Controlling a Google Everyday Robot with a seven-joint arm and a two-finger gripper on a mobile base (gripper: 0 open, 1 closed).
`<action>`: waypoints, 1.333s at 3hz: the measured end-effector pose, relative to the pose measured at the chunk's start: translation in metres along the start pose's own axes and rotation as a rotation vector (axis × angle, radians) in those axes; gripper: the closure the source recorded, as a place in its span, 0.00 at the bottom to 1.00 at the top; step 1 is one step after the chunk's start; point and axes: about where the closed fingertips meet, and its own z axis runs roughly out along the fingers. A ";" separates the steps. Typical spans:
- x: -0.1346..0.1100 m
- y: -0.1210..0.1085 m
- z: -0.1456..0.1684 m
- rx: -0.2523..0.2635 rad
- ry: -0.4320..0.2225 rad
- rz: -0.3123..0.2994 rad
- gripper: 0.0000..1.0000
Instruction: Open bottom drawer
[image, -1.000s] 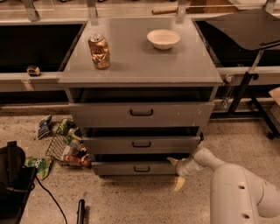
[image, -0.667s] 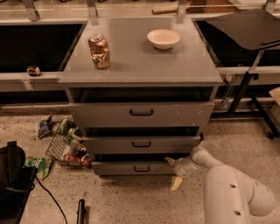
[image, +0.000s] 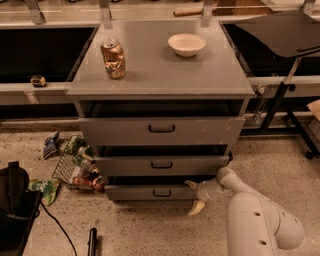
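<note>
The bottom drawer (image: 150, 192) is the lowest, shortest grey front of the cabinet, with a small black loop handle (image: 162, 193) at its centre. It stands out a little from the cabinet, with a dark gap above it. My gripper (image: 194, 196) is at the drawer's right end, just right of the handle. One pale finger (image: 191, 184) reaches over the drawer's top edge and the other finger (image: 197, 207) hangs below its front. The white arm (image: 260, 225) comes in from the lower right.
The mid-sized drawer (image: 161, 164) and the tallest drawer (image: 161, 130) above also stand slightly out. A can (image: 113, 59) and a white bowl (image: 186, 44) sit on the cabinet top. A wire basket with litter (image: 75, 167) lies on the floor at left. A black stand (image: 285, 95) is at right.
The gripper and arm have shifted slightly left along the bottom drawer's front. The drawer looks about the same.
</note>
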 end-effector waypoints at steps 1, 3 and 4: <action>-0.012 0.008 -0.009 0.005 -0.081 -0.025 0.42; -0.025 0.028 -0.018 -0.007 -0.229 -0.039 0.88; -0.031 0.037 -0.020 -0.014 -0.316 -0.038 1.00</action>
